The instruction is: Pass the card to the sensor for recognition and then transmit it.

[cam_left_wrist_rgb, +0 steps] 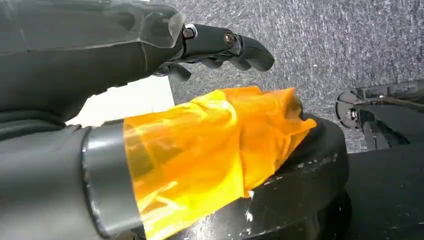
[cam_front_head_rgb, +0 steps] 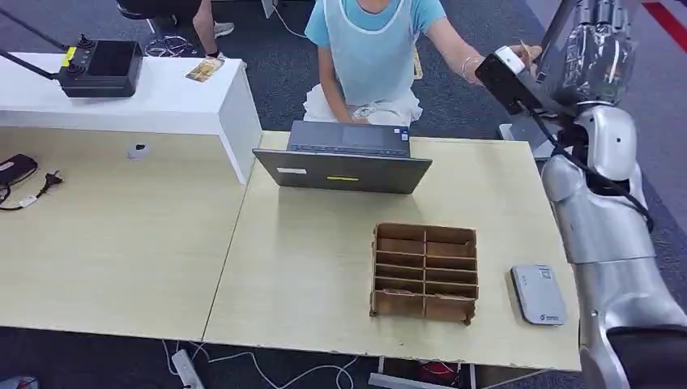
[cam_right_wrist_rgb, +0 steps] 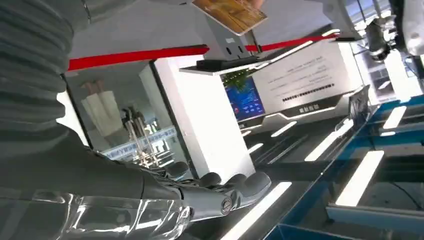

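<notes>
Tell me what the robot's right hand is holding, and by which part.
Nothing: the right hand is empty, fingers outstretched. The card sits apart from it, in a person's hand.

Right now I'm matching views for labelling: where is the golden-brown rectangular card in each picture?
Head view: golden-brown rectangular card, upper right, edge-on at the person's hand, beside the robot's right hand.
Left wrist view: not in it.
Right wrist view: top edge, apart from the hand.
Shared landmark: the robot's right hand.
</notes>
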`<act>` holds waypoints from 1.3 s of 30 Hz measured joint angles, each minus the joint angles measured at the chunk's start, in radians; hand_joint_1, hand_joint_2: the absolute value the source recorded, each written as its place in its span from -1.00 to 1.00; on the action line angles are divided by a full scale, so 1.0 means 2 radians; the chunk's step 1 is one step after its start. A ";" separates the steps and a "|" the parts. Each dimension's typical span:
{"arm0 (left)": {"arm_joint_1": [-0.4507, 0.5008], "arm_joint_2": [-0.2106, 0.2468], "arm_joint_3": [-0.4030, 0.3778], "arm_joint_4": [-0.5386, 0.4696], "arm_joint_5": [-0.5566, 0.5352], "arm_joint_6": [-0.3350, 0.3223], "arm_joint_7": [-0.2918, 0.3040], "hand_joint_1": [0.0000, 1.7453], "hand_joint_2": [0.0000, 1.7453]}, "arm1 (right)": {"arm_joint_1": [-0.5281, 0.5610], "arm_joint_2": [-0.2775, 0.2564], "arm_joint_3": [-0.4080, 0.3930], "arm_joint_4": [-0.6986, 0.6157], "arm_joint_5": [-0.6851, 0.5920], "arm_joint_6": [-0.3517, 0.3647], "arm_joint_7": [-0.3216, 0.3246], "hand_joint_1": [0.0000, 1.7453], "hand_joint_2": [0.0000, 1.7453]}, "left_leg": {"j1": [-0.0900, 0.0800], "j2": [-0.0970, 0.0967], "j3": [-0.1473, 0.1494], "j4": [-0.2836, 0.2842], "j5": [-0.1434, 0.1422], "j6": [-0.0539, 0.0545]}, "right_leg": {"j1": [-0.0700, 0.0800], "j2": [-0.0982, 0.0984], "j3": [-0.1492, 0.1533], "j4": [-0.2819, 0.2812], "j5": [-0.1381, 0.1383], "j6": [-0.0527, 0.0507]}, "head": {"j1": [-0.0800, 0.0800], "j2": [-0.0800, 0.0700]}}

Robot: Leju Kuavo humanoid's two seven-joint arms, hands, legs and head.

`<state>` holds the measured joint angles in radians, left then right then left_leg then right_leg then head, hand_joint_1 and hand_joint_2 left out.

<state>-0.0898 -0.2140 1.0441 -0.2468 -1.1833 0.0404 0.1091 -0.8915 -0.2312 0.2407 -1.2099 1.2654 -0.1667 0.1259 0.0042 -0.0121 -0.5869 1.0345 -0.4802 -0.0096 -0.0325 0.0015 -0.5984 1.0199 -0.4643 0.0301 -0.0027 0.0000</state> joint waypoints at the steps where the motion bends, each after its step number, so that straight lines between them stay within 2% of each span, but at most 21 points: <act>1: 0.000 0.000 -0.001 0.000 0.000 -0.001 0.000 -1.00 -1.00 | -0.008 0.000 0.002 0.014 0.000 0.002 0.000 -1.00 1.00 | 0.000 0.000 0.000 0.000 0.000 0.000 | 0.000 0.000 0.000 0.000 0.000 0.000 | 0.000 0.000; 10: 0.000 0.000 -0.004 0.001 0.000 -0.003 0.000 -1.00 -1.00 | -0.044 -0.003 0.006 0.085 0.006 0.013 0.010 -1.00 1.00 | 0.000 0.000 0.000 0.000 0.000 0.000 | 0.000 0.000 0.000 0.000 0.000 0.000 | 0.000 0.000; 20: 0.000 0.001 -0.008 0.001 0.000 -0.003 0.000 -1.00 -1.00 | -0.061 -0.012 0.007 0.132 0.007 0.009 0.010 -0.98 1.00 | 0.000 0.000 0.000 0.000 0.000 0.000 | 0.000 0.000 0.000 0.000 0.000 0.000 | 0.000 0.000; 21: 0.000 0.001 -0.008 0.001 0.000 -0.003 0.000 -1.00 -1.00 | -0.061 -0.013 0.007 0.134 0.007 0.008 0.010 -0.12 1.00 | 0.000 0.000 0.000 0.000 0.000 0.000 | 0.000 0.000 0.000 0.000 0.000 0.000 | 0.000 0.000; 22: 0.000 0.001 -0.008 0.001 0.000 -0.003 0.000 -1.00 -1.00 | -0.061 -0.014 0.007 0.136 0.007 0.008 0.010 1.00 1.00 | 0.000 0.000 0.000 0.000 0.000 0.000 | 0.000 0.000 0.000 0.000 0.000 0.000 | 0.000 0.000; 39: 0.000 0.001 -0.012 0.001 0.000 -0.003 0.000 -1.00 -1.00 | -0.060 -0.016 0.007 0.144 -0.001 0.003 0.009 1.00 1.00 | 0.000 0.000 0.000 0.000 0.000 0.000 | 0.000 0.000 0.000 0.000 0.000 0.000 | 0.000 0.000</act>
<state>-0.0898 -0.2129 1.0204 -0.2449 -1.1833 0.0340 0.1095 -1.0123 -0.2632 0.2541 -0.9224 1.2631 -0.1602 0.1442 0.0042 -0.0120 -0.5868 1.0346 -0.4802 -0.0096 -0.0325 0.0018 -0.5987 1.0198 -0.4643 0.0302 -0.0031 0.0000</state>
